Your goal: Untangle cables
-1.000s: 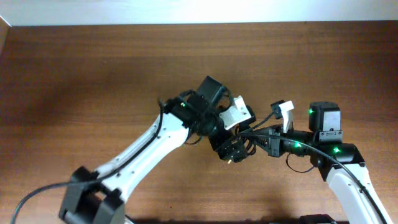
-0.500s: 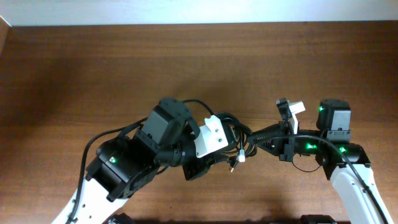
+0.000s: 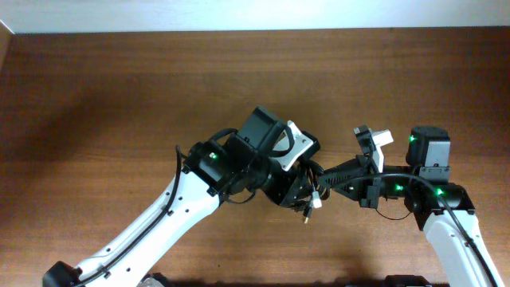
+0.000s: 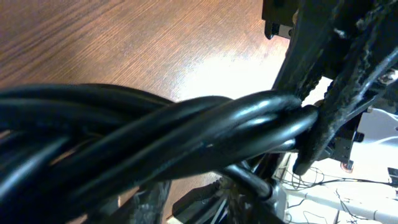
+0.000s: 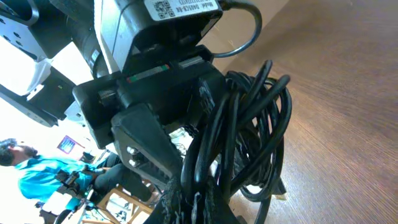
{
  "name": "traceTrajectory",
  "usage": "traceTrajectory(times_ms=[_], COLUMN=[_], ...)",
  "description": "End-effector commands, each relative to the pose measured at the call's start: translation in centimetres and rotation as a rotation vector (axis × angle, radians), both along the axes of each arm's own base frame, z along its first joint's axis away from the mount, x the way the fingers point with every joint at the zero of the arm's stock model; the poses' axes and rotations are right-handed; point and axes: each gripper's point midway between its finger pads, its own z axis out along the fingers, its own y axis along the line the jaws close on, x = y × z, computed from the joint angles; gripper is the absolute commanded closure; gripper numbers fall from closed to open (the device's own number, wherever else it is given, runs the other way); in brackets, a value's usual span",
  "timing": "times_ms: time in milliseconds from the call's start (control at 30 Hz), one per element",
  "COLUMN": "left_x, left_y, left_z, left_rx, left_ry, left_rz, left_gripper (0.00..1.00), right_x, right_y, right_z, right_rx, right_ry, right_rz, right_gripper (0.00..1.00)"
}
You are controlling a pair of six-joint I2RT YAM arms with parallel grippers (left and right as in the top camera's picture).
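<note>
Right gripper [image 3: 328,182] clamps the black cables [image 3: 309,196] at frame centre, above the brown wood table [image 3: 119,96]; a white wall [image 3: 239,14] edges the top. The left gripper [image 3: 296,190] crowds the cables, its jaws buried among them, so their state cannot be told.

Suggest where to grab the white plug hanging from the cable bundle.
Probably best to pinch the cable just behind the white plug, coming from the robot-base side. It dangles out of the black cable bundle on that side, free of the tangle.
</note>
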Motion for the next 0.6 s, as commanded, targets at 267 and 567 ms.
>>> traceTrajectory(times_ms=[267,567], left_x=[1.2,3.7], left_y=[3.1,1.6], left_z=[0.5,2.4], left_rx=[0.091,0.005], left_ry=[-0.080,-0.181], left_rz=[0.099,0.144], left_gripper=[0.58,0.44], right_x=[-0.7,-0.7], right_y=[0.0,0.0], right_z=[1.6,1.6], right_rx=[0.043,0.044], right_ry=[-0.041,-0.021], right_rz=[0.039,0.040], right_gripper=[0.96,0.96])
